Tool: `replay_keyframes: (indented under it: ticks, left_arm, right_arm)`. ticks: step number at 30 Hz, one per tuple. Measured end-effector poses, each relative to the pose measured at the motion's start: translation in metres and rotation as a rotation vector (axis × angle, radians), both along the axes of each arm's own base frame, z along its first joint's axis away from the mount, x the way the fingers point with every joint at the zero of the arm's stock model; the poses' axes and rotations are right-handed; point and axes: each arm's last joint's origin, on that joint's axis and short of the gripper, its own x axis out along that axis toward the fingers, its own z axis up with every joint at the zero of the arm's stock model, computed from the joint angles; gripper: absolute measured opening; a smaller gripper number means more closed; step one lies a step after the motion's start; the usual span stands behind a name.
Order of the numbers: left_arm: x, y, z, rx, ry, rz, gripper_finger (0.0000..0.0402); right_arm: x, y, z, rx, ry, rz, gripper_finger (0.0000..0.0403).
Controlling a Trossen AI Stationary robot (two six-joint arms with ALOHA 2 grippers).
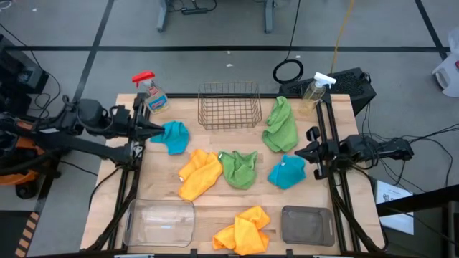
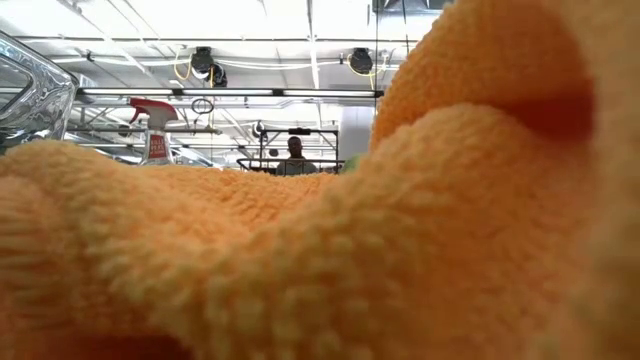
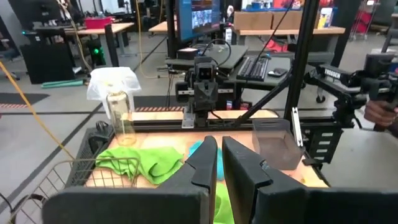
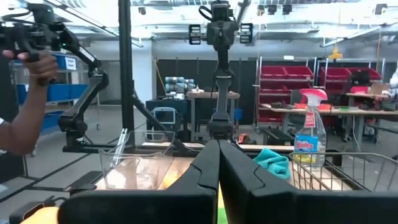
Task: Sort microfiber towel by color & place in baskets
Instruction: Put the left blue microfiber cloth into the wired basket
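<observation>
Six towels lie crumpled on the wooden table: teal [image 1: 174, 136] and teal [image 1: 287, 172], green [image 1: 239, 168] and green [image 1: 280, 124], yellow [image 1: 199, 174] and yellow [image 1: 244, 231]. The wire basket [image 1: 229, 104] stands at the far edge, the clear bin [image 1: 159, 222] near left, the dark grey bin [image 1: 307, 224] near right. My left gripper [image 1: 156, 129] hangs high over the left edge, pointing level past the left teal towel, fingers [image 3: 205, 168] together but for a slit, holding nothing. My right gripper [image 1: 301, 152] waits shut at the right edge.
A red-capped spray bottle [image 1: 150, 92] stands far left and a white-capped one [image 1: 315, 89] far right, either side of the wire basket. The near yellow towel [image 2: 300, 260] fills the low view. A person's hand [image 4: 31, 68] shows beyond the table.
</observation>
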Motion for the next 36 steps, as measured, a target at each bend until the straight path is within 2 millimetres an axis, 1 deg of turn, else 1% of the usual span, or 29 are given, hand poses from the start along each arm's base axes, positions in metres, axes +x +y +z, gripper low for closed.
replay_keyframes:
  ticks: [3,6,10,14,21,25,30,33,36]
  left_arm:
    - [0.002,0.0,0.004,0.004,0.015,0.0,0.0032]
    - [0.005,0.0,0.002,0.028,0.048,-0.001,0.0032]
    - [0.009,0.0,-0.001,0.036,0.072,0.029,0.0032]
    - [0.012,0.001,-0.001,0.042,0.082,0.05,0.0032]
    - [0.012,0.0,-0.002,0.063,0.083,0.047,0.0032]
    - [0.014,0.0,-0.002,0.062,0.087,0.048,0.0032]
    - [0.015,0.0,-0.002,0.061,0.09,0.048,0.0032]
    - [0.017,0.0,-0.003,0.059,0.097,0.048,0.0032]
    - [0.02,0.0,-0.006,0.044,0.124,0.051,0.0032]
  right_arm:
    - [-0.001,-0.001,0.007,0.046,0.04,-0.021,0.0]
    - [-0.002,-0.002,0.016,0.085,0.076,-0.027,0.0]
    - [-0.004,-0.002,0.038,0.113,0.108,-0.022,0.0]
    - [-0.005,-0.002,0.069,0.108,0.147,-0.027,0.0]
    - [-0.003,-0.003,0.135,0.078,0.2,-0.061,0.0]
    - [0.005,-0.001,0.167,0.036,0.235,-0.065,0.0]
    - [0.021,0.001,0.196,0.006,0.263,-0.067,0.0]
    - [0.034,0.003,0.206,0.0,0.287,-0.068,0.0]
    - [0.049,0.005,0.211,-0.009,0.335,-0.068,0.0]
